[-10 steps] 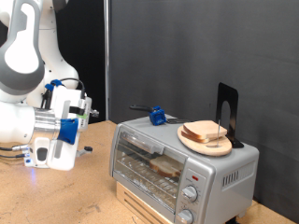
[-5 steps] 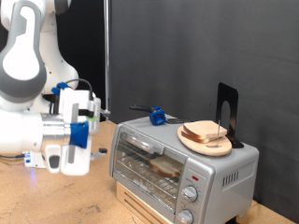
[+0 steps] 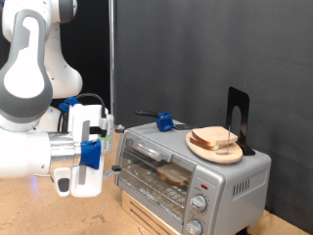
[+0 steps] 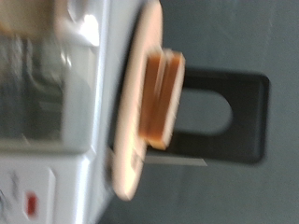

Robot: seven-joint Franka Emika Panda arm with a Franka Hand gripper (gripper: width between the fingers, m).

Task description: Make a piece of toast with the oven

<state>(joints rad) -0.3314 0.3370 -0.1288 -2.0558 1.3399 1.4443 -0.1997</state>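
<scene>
Gripper [image 3: 111,168] hovers at the oven [image 3: 186,166] door, fully open; bread slice [image 3: 217,140] waits on the wooden plate [image 3: 201,148] above

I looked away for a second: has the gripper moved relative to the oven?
Yes. The gripper has shifted toward the exterior view's right and lower, closing on the oven, which stayed put.

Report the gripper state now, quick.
Gripper: beside the boxy silver-grey toaster oven, on the exterior view's left of it; nothing seen held; fully open.
</scene>
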